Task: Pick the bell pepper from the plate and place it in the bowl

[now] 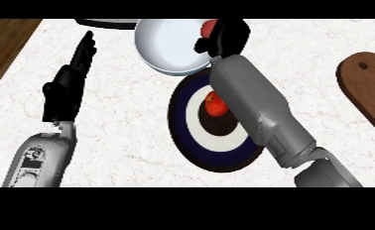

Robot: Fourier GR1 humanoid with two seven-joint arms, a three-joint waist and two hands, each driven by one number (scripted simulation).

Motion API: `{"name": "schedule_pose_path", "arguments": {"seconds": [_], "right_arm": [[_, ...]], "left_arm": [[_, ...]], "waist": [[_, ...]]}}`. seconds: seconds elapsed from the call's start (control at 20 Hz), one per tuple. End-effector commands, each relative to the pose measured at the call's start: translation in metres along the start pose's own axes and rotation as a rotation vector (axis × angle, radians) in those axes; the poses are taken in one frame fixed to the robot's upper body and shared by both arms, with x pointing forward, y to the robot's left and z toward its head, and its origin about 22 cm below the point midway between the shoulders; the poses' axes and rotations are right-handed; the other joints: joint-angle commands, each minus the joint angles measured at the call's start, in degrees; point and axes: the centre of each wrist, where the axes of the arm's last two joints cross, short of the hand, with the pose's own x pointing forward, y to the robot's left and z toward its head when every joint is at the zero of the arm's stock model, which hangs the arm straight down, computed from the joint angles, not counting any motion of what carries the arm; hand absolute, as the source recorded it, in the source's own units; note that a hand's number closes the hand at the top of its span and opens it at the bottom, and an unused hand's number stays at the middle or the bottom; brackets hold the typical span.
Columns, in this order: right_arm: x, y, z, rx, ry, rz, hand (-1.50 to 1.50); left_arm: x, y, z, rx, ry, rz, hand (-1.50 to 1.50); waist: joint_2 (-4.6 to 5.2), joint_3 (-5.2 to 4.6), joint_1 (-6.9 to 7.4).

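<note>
marble counter [124, 125] under me: i see the pepper [209, 26] as a red lump over the far right rim of the bowl [164, 43], tucked against my right hand [227, 34], whose fingers curl round it. a red patch [215, 106] sits at the centre of the plate [179, 120] beside my forearm [249, 100]; i cannot tell what it is. left hand [70, 83] rests open at left.

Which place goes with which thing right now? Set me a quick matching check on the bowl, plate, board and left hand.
Things:
1. bowl
2. plate
3. board
4. left hand

Places:
A. at the view's right edge
B. at the left, open, fingers straight
C. middle of the counter, partly under the right forearm
D. top centre, white, with the right hand at its rim

Pairs: 1-D, 2-C, 3-A, 4-B.
</note>
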Motion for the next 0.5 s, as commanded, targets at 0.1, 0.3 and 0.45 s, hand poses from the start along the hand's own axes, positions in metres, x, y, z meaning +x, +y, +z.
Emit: {"name": "schedule_pose_path", "arguments": {"seconds": [0.1,0.3,0.45], "right_arm": [[-0.001,-0.003,-0.003,0.015,-0.007,-0.204,-1.5],[-0.005,-0.003,-0.005,-0.042,-0.037,-0.297,-1.5],[-0.014,0.004,-0.003,-0.077,-0.004,-0.332,-1.5]], "left_arm": [[0.007,-0.005,-0.001,-0.02,-0.017,0.003,0.0],[-0.002,0.012,-0.002,-0.008,0.023,0.004,0.0],[-0.004,-0.012,0.006,-0.01,0.011,0.011,0.0]], "waist": [[-0.04,0.07,0.82],[-0.42,0.02,-0.33],[-0.45,0.0,0.21]]}}
